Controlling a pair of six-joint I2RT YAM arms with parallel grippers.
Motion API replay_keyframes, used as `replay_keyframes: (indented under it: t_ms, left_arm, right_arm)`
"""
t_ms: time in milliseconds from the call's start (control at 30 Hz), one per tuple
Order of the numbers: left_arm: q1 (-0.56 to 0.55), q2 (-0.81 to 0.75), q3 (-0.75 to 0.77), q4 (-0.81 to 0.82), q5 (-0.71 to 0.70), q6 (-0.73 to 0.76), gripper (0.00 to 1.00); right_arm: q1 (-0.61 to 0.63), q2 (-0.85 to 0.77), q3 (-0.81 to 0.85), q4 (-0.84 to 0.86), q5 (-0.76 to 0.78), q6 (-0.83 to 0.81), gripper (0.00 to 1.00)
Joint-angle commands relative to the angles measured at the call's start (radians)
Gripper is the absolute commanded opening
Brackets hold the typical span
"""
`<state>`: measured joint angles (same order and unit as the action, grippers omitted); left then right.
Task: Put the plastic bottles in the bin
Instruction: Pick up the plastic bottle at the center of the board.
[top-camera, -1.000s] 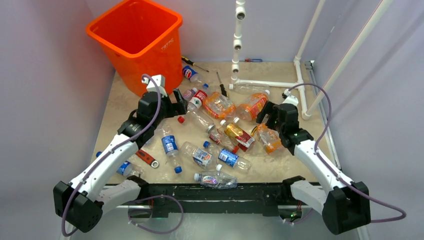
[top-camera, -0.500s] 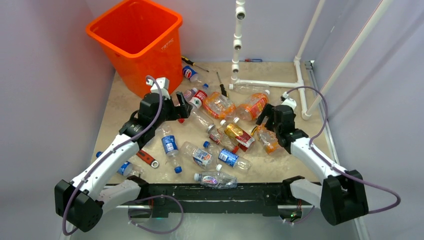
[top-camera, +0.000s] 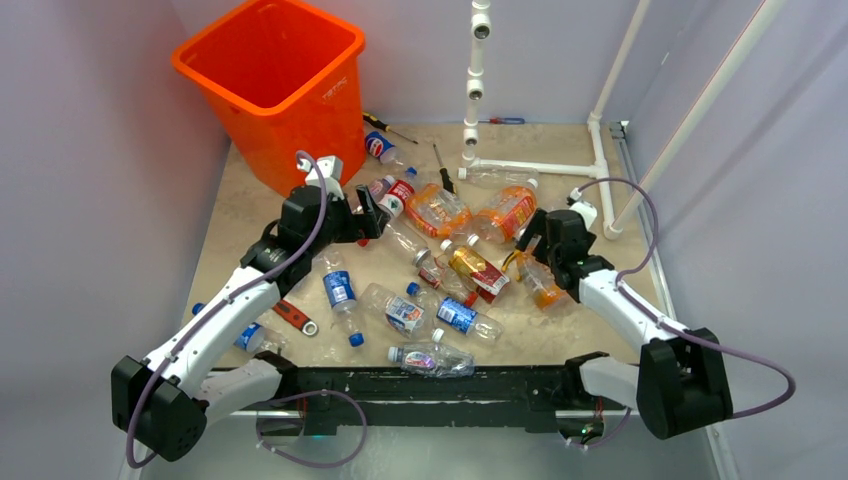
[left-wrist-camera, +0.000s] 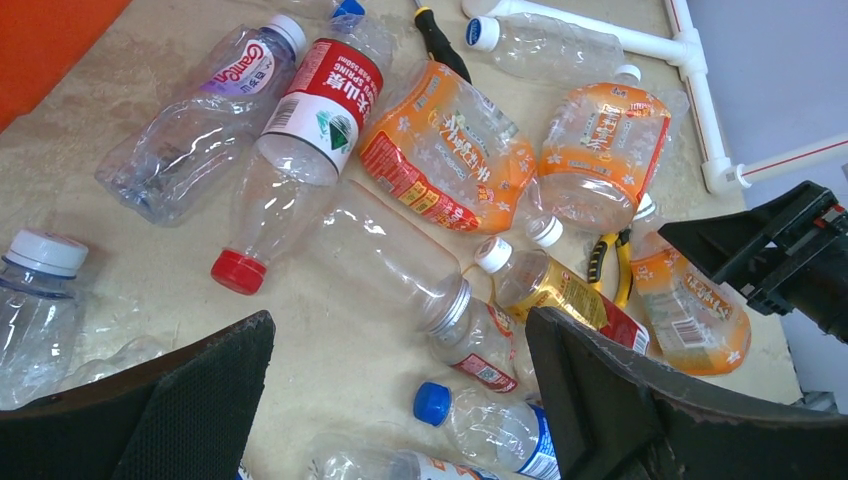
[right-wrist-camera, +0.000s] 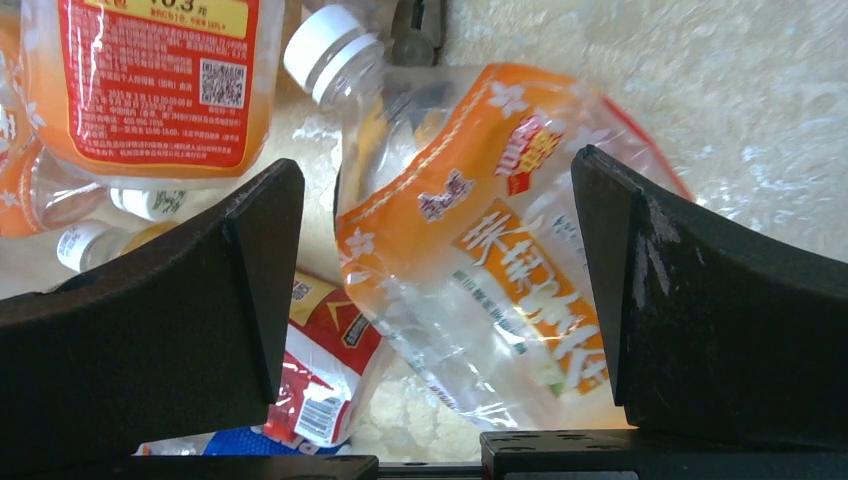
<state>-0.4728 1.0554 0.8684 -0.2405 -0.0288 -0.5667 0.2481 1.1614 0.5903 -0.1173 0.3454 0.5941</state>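
while both grippers gape, the plastic bottles lie all over the table

where the left gripper hovers, jaws spread wide and gripping nothing, we can read a few labels from its wrist camera. one clear bottle says "ganten" in purple on white. right against it lies a red-capped bottle whose red label shows "spring" in latin letters next to chinese characters. a squashed orange-labelled bottle beside that has chinese print and little white flowers, too small for us to read.

the right gripper is wide open too, one finger on each side of a white-capped orange bottle lying flat on the table. whether a pad touches it, we can't tell. its label is orange with white flowers and big white chinese characters. next to it another orange bottle has a red panel with a qr code and dense small print.

the bin stands upright at the far left corner, apart from both grippers. it has raised lettering on one side, too small to read. near its foot lies a blue-capped bottle with a round red, white and blue logo.
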Motion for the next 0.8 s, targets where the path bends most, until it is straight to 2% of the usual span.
replay_keyframes:
  t_ms: [0, 200, 400, 767]
  left_arm:
    - [0.000, -0.004, -0.006, 0.049, 0.024, -0.022, 0.97]
    - [0.000, -0.011, -0.007, 0.051, 0.054, -0.027, 0.96]
    - [0.000, -0.008, -0.009, 0.055, 0.084, -0.040, 0.97]
    - [-0.003, -0.025, -0.014, 0.062, 0.101, -0.045, 0.97]
  right_arm:
    - [-0.001, 0.002, 0.040, -0.007, -0.054, 0.045, 0.99]
    - [-0.024, -0.142, 0.097, -0.137, 0.076, 0.025, 0.99]
    - [-0.193, -0.126, 0.034, -0.147, -0.061, 0.048, 0.99]
    - [-0.201, -0.101, -0.058, -0.088, -0.228, 0.107, 0.99]
